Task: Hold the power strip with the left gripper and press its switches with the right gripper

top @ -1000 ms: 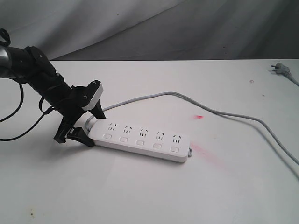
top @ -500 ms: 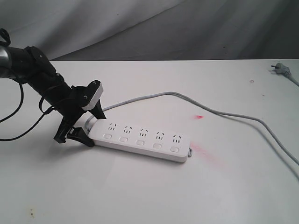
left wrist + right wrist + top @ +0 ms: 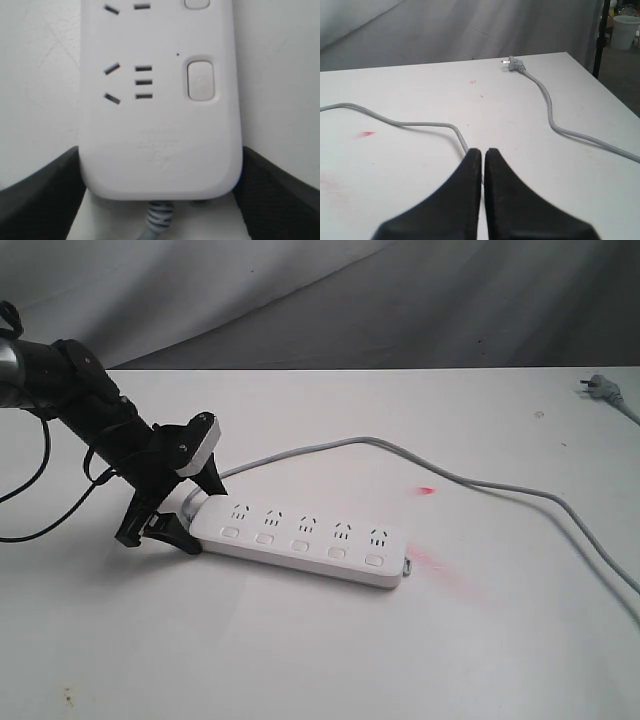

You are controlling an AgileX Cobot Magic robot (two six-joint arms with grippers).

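On the white table [image 3: 300, 670] the power strip [image 3: 300, 540] lies flat, switches [image 3: 300, 546] facing up, its grey cord [image 3: 480, 483] trailing away to the plug [image 3: 512, 63]. At the cord end the left gripper [image 3: 200, 517] straddles the strip, its two fingers [image 3: 45, 195] pressed against either long side. Above a stretch of cord, the right gripper [image 3: 483, 155] has its fingers closed together on nothing.

power strip [image 3: 160, 120]: cut off at frame edge | embossed lettering [image 3: 157, 145]: unreadable
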